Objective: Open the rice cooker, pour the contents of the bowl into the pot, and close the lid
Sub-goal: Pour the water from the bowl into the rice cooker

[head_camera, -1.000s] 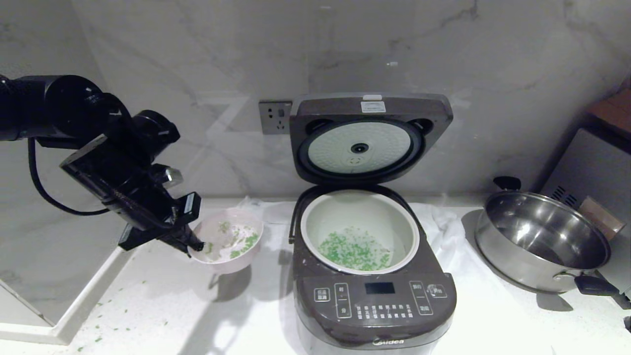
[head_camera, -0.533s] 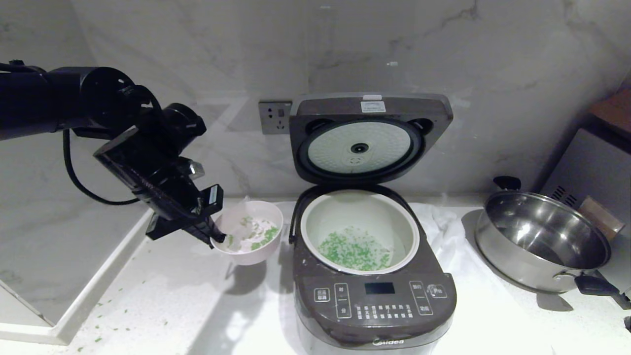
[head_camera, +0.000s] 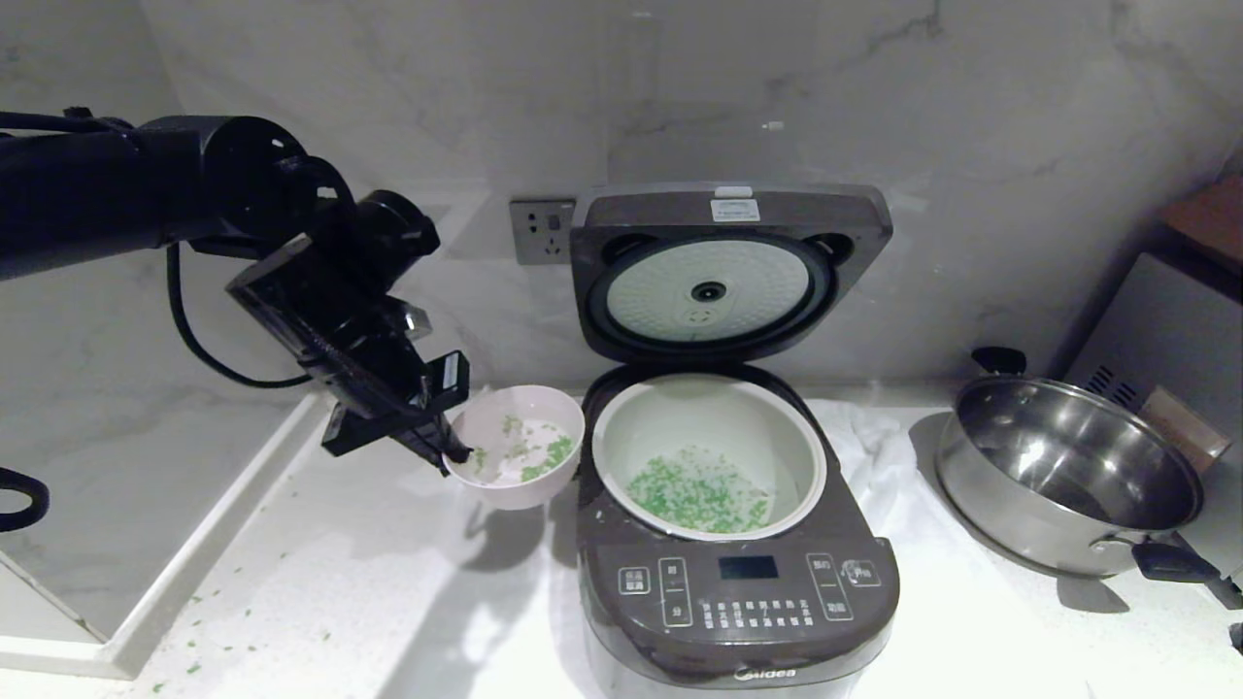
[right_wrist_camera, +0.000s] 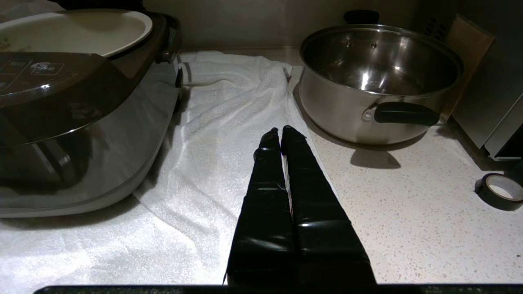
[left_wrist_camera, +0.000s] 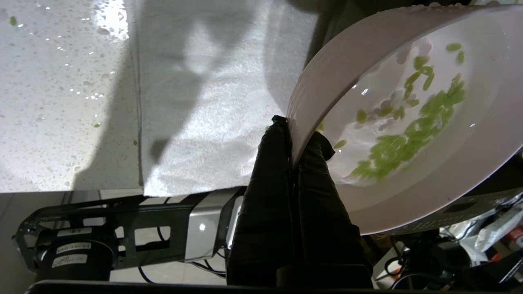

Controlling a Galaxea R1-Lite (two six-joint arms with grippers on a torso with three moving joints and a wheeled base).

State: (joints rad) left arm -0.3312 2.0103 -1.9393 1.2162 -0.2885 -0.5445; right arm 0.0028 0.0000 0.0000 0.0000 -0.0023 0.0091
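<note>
While the left gripper's (head_camera: 456,454) fingers (left_wrist_camera: 282,163) stay clenched on the bowl's (head_camera: 520,447) rim, the bowl has travelled rightward, now raised just beside the rice cooker (head_camera: 728,544). Green contents (head_camera: 544,456) remain inside, so another pour into the open pot (head_camera: 709,456) seems imminent; the right gripper (right_wrist_camera: 280,131) rests closed, empty, above the tabletop (right_wrist_camera: 408,212).

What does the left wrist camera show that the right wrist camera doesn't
Only the left wrist view shows the left gripper pinching the rim of the pink bowl, held clear of the counter, with green bits inside. Only the right wrist view shows the right gripper shut and empty, hanging over the towel beside the steel pan, the rice cooker and a roll of black tape. Both show the white towel on the speckled counter.
</note>
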